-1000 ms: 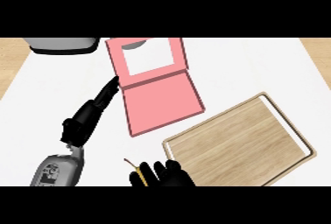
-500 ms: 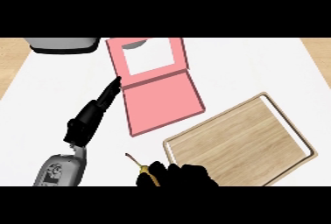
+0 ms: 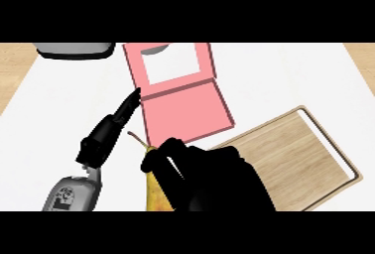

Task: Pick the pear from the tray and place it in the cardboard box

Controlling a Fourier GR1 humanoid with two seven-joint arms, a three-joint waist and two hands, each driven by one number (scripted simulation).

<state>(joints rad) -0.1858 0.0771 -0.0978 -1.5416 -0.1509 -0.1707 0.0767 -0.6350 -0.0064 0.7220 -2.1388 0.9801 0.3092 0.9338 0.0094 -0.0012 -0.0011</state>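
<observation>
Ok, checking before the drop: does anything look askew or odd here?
Nothing looks spilled or damaged. The box and the tray lie at different angles, the tray turned much further. The pear is off the tray, held in the right hand.

A white worktop [image 3: 293, 74] fills most of the view, running from the upper edge down to the lower one. At its far left corner sits a grey, rounded object [image 3: 73, 48], cut off by the upper edge so that its kind cannot be told, and a smaller pale grey shape [image 3: 156, 48] shows just to its right, also cut off at the top. Beyond the worktop's left and right sides lies a tan, wood-coloured surface [image 3: 11, 69], seen only as narrow wedges.
</observation>
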